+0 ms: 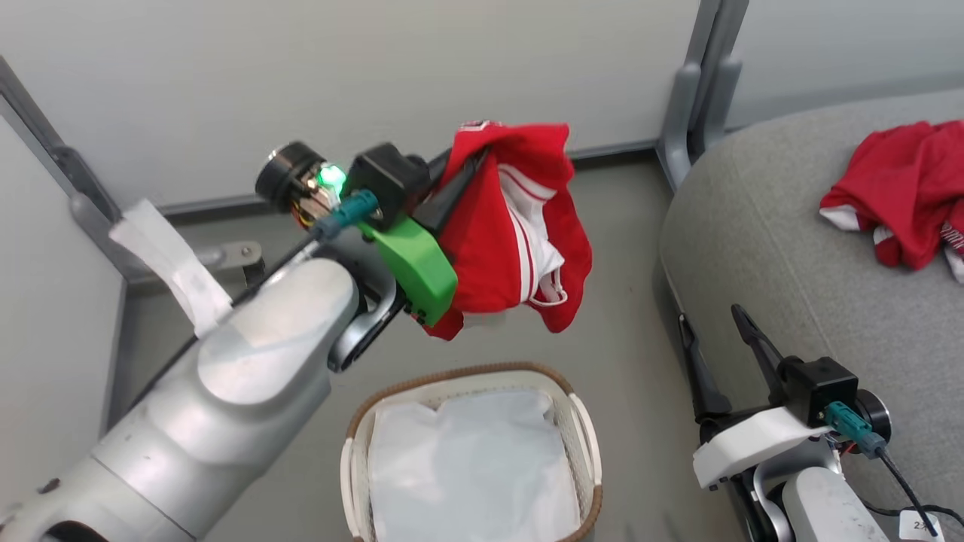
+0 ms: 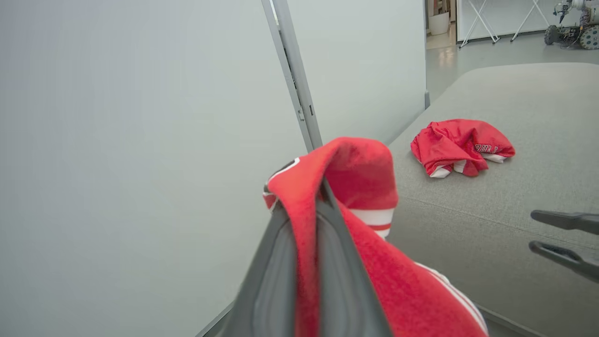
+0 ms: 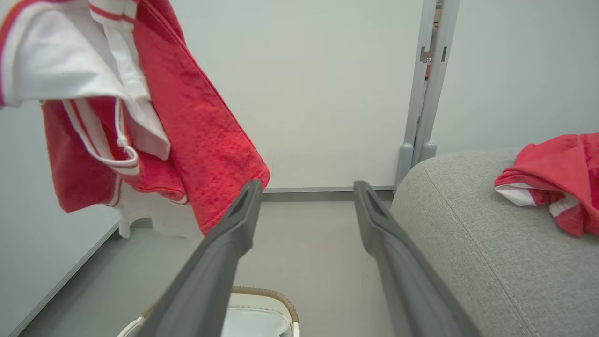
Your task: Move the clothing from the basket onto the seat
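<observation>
One striped red garment (image 1: 520, 226) hangs mid-air, clear of the basket (image 1: 467, 373); second garment (image 1: 904, 188) lies crumpled on the seat (image 1: 753, 226)

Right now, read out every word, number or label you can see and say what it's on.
"2", then unreadable: white tag in the head view's lower right corner.
Dark letters, too small to read: crumpled red garment on the seat.
Print along the band, blurred: hanging red garment in the left claw.
Mark on a red sticker, blurred: grey post.
</observation>
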Available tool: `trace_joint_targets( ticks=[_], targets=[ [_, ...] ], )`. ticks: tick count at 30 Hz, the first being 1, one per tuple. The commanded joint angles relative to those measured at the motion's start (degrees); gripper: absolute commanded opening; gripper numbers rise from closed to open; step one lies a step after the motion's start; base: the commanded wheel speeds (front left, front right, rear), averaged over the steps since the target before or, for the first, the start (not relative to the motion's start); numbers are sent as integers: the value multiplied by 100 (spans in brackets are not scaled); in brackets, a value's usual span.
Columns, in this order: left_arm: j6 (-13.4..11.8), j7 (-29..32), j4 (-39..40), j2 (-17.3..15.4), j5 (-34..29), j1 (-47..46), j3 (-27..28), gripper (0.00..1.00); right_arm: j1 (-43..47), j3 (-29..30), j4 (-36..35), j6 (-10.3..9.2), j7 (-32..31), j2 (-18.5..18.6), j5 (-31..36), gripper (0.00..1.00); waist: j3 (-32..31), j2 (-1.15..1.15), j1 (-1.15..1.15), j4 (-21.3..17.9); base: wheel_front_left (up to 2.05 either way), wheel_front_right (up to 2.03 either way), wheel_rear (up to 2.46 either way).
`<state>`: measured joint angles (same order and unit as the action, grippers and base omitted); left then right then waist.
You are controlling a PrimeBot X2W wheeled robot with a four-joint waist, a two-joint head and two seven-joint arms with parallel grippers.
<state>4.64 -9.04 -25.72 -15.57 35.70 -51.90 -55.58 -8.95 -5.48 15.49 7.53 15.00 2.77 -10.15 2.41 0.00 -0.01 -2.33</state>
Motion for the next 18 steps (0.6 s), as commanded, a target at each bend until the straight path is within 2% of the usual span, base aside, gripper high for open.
trace_joint_targets(
  ticks=[1,9,18],
  targets=[
    [28,79,158,-87,102,-140,93,0,-17,-37,31,-8,28,23,-14,100,-500,0,1,60,0,0,0],
    [-45,423,807,-453,251,-401,317,0,-272,-367,-56,-8,28,22,-24,100,-566,0,1,-1,0,0,0],
    [-74,520,1183,-574,292,-156,221,0,-1063,-796,166,-8,27,20,80,100,-578,0,1,43,0,0,0]
  ],
)
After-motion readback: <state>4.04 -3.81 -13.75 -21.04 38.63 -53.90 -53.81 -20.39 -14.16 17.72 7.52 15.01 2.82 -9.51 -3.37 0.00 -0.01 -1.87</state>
